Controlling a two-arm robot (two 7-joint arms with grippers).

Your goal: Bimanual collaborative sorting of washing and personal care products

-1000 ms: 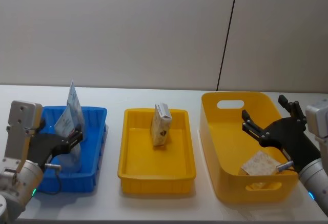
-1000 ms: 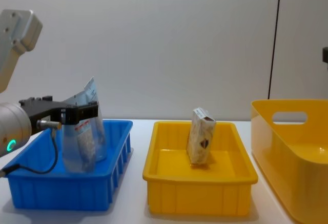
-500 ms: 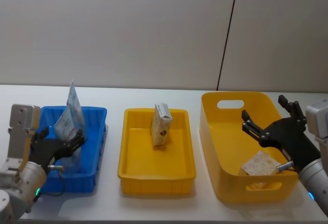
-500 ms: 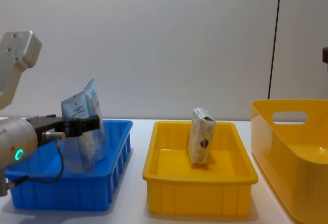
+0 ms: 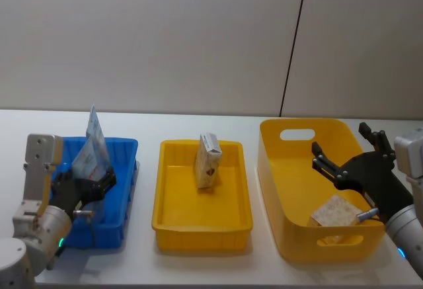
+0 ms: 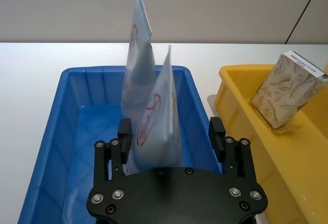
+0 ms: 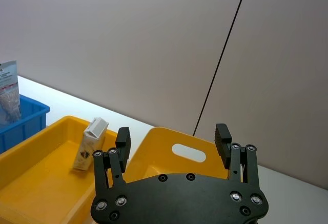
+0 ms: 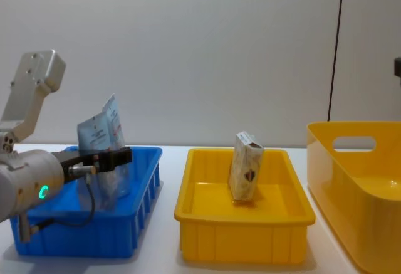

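Got the left gripper spread open in the blue bin at the surface's left end, straddling the front squeeze tube, with the back squeeze tube upright just behind. Seeing the right gripper open over the deep yellow bin at the right end, beige pack inside.

Shallow tray: plain yellow. Left of it, blue bin; squeeze tubes inside are pale blue-white with red marks and small print. In the tray, upright pack: beige, leaf pattern, dark logo. Right of it, deep bin: yellow; flat pack inside: beige, speckled.
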